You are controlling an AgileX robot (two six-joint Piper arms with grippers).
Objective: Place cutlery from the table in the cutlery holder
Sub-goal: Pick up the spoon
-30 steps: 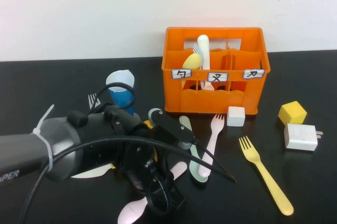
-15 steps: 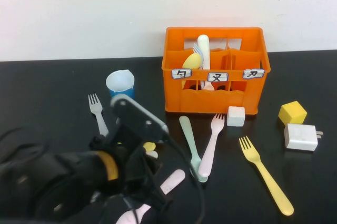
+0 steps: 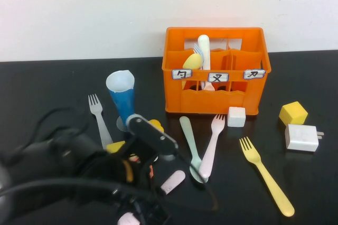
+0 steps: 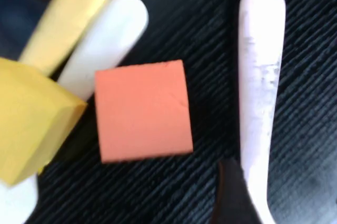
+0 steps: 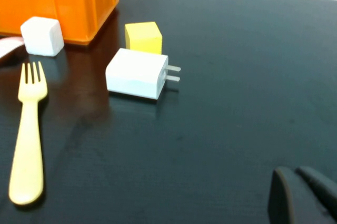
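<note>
High view: the orange cutlery holder (image 3: 216, 98) stands far centre. The left gripper (image 3: 141, 209) hovers near left over a pink spoon (image 3: 173, 181); I cannot tell its grip. The right gripper (image 5: 303, 195) sits near right, closed and empty. The spoon looks light, stiff and slick, so pinch it mid-handle.

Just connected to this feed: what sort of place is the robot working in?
Likely a lab test bench: a black table against a plain white wall, with an orange cutlery holder and a white plug adapter.

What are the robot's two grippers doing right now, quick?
Left gripper: low over the pink handle, cannot be told.
Right gripper: parked over the table on the right, closed, holding nothing.
</note>
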